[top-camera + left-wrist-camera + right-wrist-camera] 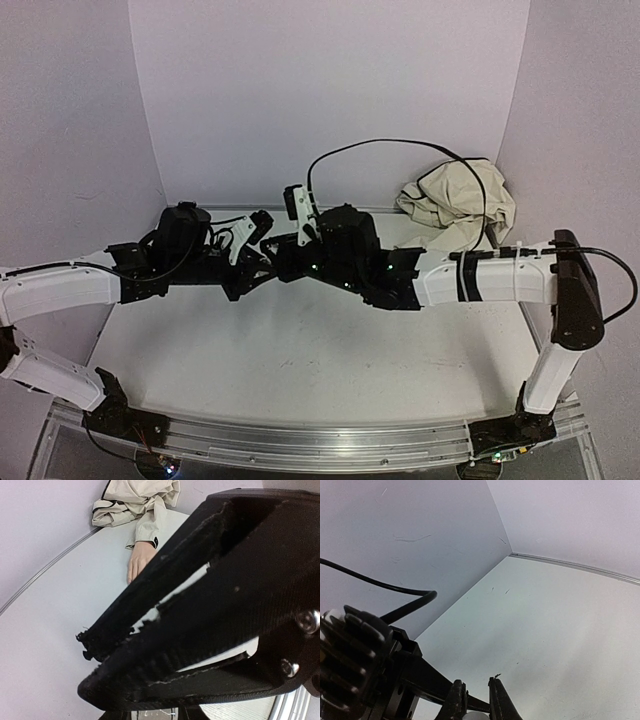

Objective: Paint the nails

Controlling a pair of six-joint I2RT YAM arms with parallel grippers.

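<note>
The peach mannequin hand (pixel 139 560) lies flat on the table with its beige sleeve (pixel 150 522) and dark wrist band (pixel 156 542); its nails are too small to make out. In the top view the right arm hides it. My left gripper (pixel 87 665) (pixel 258 262) is in mid table, its black jaws drawn almost together, and a small whitish thing shows between them. My right gripper (pixel 474 682) (pixel 283 262) meets it tip to tip and is shut on a small whitish bottle (pixel 475 716), of which only the rounded top shows.
A crumpled beige cloth (pixel 455 200) lies at the back right, joined to the sleeve. White walls close in the back and both sides. A black cable (pixel 400 145) loops above the right arm. The left arm's motor housing (pixel 350 650) is close beside my right gripper.
</note>
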